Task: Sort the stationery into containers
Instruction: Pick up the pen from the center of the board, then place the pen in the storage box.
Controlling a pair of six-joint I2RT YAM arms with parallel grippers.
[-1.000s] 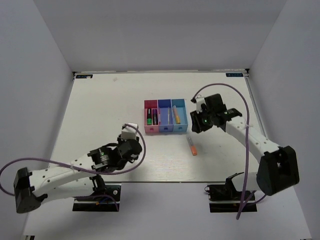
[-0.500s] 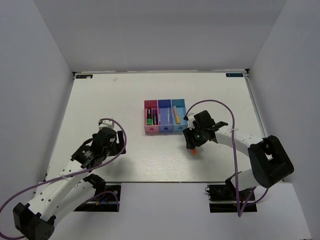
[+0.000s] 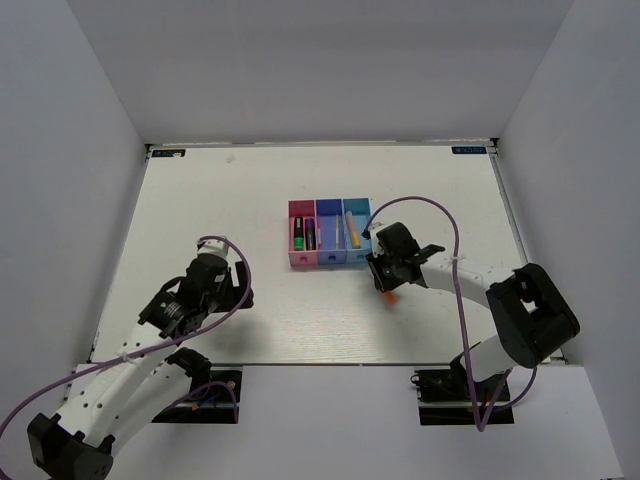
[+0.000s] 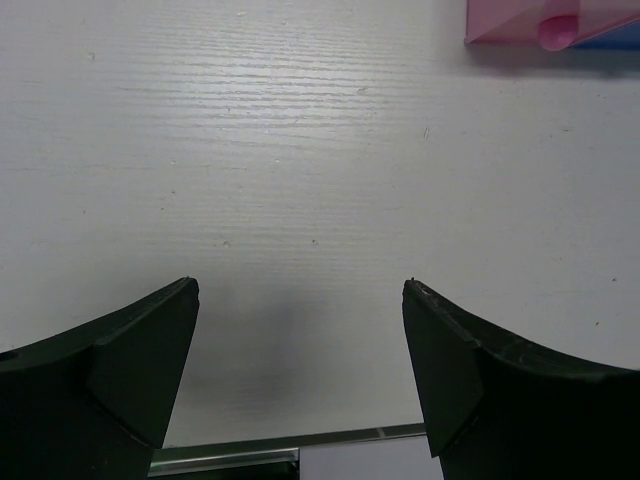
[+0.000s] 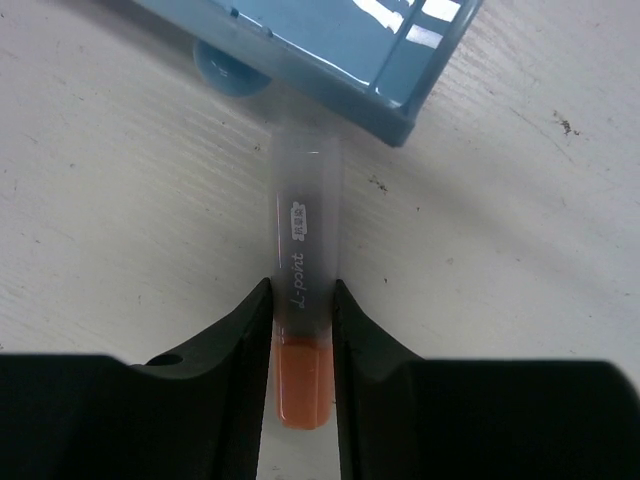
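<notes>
The orange-grey marker [image 5: 305, 270] lies on the table just in front of the light blue bin [image 5: 330, 50]. My right gripper [image 5: 302, 305] is shut on it, jaws pressing its sides where the grey barrel meets the orange end. In the top view only its orange tip [image 3: 388, 296] shows below the right gripper [image 3: 385, 275]. The pink bin holds a green highlighter [image 3: 298, 235] and a purple marker [image 3: 311, 236], the blue-purple bin a thin stick, and the light blue bin an orange-yellow marker [image 3: 352, 229]. My left gripper [image 4: 300, 300] is open and empty over bare table, left of the bins [image 3: 228, 285].
The pink bin's corner [image 4: 545, 25] shows at the upper right of the left wrist view. The table's near edge [image 4: 290, 445] runs just under the left fingers. White walls enclose the table on three sides.
My right gripper came down from beside the bins onto the orange-grey marker and closed on it. My left arm swung to the left.
</notes>
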